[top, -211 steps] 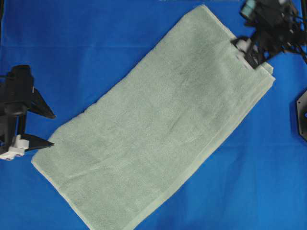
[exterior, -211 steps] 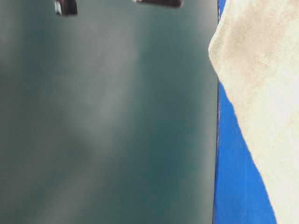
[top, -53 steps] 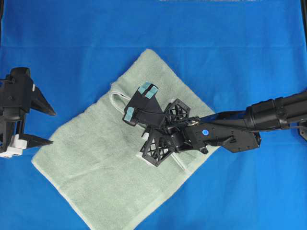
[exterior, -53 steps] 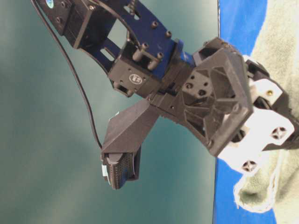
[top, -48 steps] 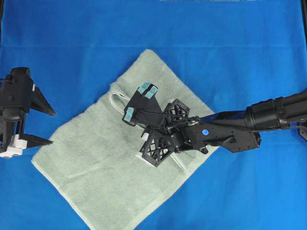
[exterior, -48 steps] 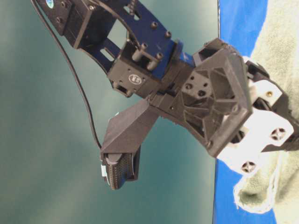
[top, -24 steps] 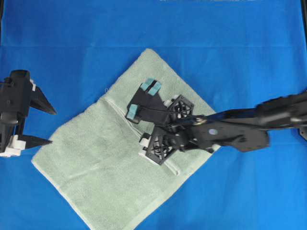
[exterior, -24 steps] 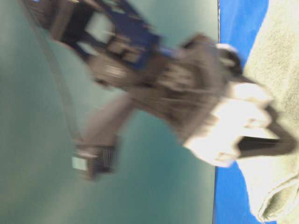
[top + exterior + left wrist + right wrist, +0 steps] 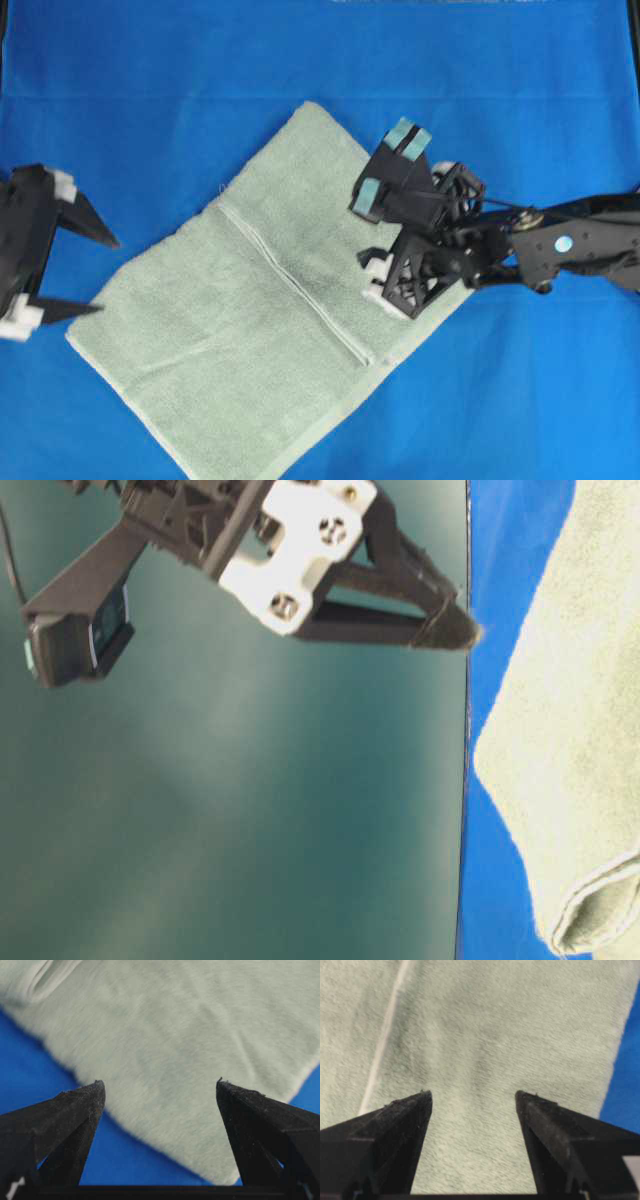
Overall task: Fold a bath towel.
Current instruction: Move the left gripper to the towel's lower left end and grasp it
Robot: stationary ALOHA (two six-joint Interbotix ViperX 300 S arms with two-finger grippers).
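Bath towel [image 9: 250, 320] lies folded over on the blue sheet [image 9: 480, 80], set diagonally, mid-scene — a pale hem line crosses its middle. Right gripper [image 9: 372, 232] hangs over the towel's right part, jaws spread wide, nothing in them. Left gripper [image 9: 100, 276] sits at the left, just off the towel's left corner — also wide apart, empty.

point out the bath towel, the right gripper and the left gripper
bath towel [image 9: 200, 340]: overhead view, bare terry of the lower layer
right gripper [image 9: 474, 1105]: right wrist view, midway between fingertips
left gripper [image 9: 160, 1092]: left wrist view, midway between fingertips
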